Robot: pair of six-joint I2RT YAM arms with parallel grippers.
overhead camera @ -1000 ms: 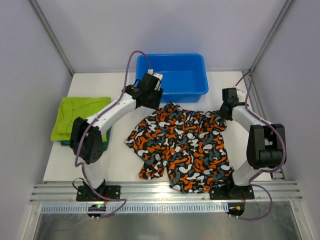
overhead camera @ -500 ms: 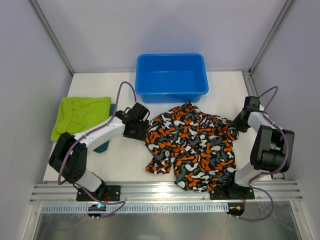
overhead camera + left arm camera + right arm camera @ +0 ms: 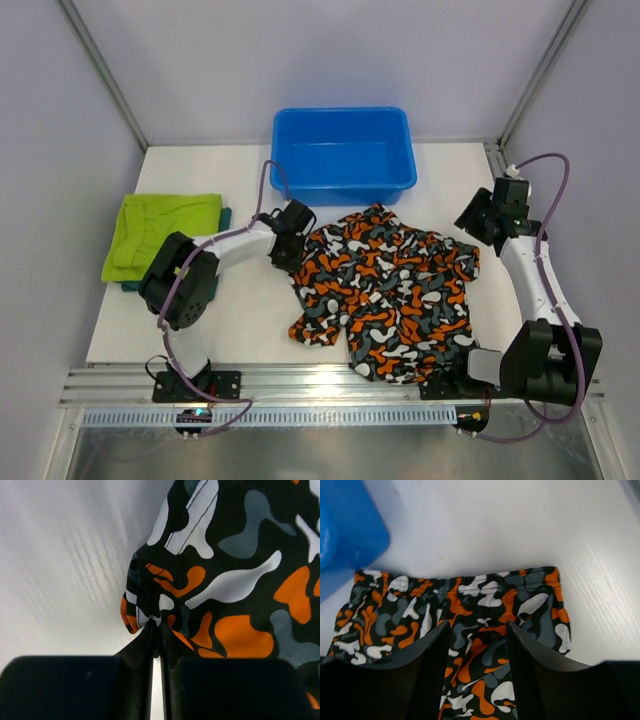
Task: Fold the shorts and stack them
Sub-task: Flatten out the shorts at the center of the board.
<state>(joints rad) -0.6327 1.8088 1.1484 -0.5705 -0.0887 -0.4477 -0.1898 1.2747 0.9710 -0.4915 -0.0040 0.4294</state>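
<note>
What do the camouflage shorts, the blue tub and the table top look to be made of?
Camouflage shorts: soft thin cloth, matte; it rumples and shows stitched seams. Blue tub: likely hard plastic, smooth, faintly glossy, with a molded rim. Table top: white, matte, with fine streaks like grain; painted wood or laminate, cannot tell.

— What are you working against?
— You have a white table (image 3: pixel 250 330) boxed in by plain pale grey walls (image 3: pixel 320 50), with a metal post (image 3: pixel 103 70) at each far corner.
— And nearest you?
— A ribbed aluminium rail (image 3: pixel 330 385) along the near edge. Your light is soft and even.
</note>
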